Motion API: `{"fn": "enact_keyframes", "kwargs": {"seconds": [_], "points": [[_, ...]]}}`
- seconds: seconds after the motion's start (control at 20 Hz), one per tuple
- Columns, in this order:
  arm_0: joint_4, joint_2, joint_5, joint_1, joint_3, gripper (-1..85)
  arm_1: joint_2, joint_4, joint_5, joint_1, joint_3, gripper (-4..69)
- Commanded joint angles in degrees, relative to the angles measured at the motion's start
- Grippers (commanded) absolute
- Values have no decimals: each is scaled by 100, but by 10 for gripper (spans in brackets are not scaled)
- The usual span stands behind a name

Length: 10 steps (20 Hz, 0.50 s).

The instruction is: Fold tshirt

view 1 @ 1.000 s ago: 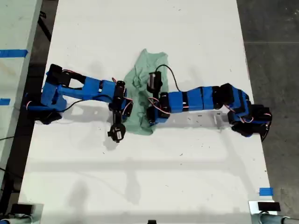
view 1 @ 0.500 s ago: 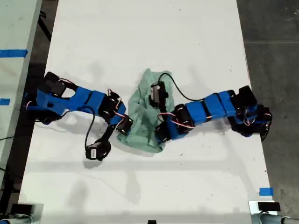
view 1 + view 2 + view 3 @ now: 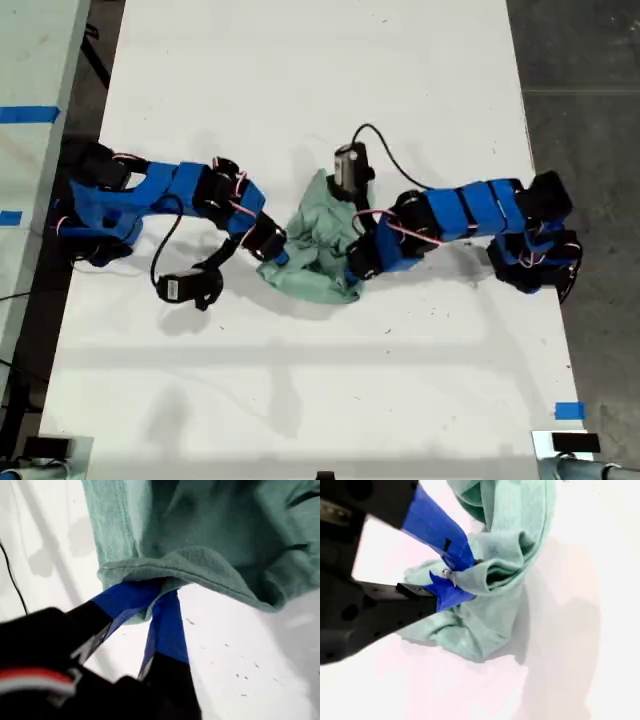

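Bunching into soft, rumpled folds, the mint tshirt (image 3: 318, 243) is pinched by my first gripper (image 3: 161, 591) and second gripper (image 3: 455, 577).

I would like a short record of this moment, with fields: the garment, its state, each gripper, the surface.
garment: pale mint-green tshirt
state: bunched and crumpled, not flat, not folded neatly
place: middle of the white table, between the two arms
first gripper: closed on a hem edge of the tshirt
second gripper: closed on a gathered fold of the tshirt
which arm is first or second: cannot tell from the exterior view
surface: white, with small dark specks
other: blue tape near the table edge at the exterior view's lower right
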Motion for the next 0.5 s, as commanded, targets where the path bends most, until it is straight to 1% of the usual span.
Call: {"fn": "enact_keyframes", "kwargs": {"seconds": [0.0, 0.1, 0.15, 0.25, 0.35, 0.45], "points": [[70, 439, 1037, -1160, -316, 0, 1099, 141, -712, 967, 712, -19], [-62, 413, 1679, -1819, -299, 0, 1441, 141, -1283, 1608, 1230, -19], [-149, 343, 1890, -2109, -290, 0, 1538, 114, -1582, 1898, 1424, -19], [-439, 70, 2364, -2496, -290, 0, 1608, -62, -2162, 2391, 1758, -19], [-879, -457, 2689, -2742, -281, 0, 1644, -606, -2566, 2812, 2382, -19], [-1380, -1222, 2698, -2971, -308, 0, 1670, -1441, -2856, 3164, 3226, -20]]}}
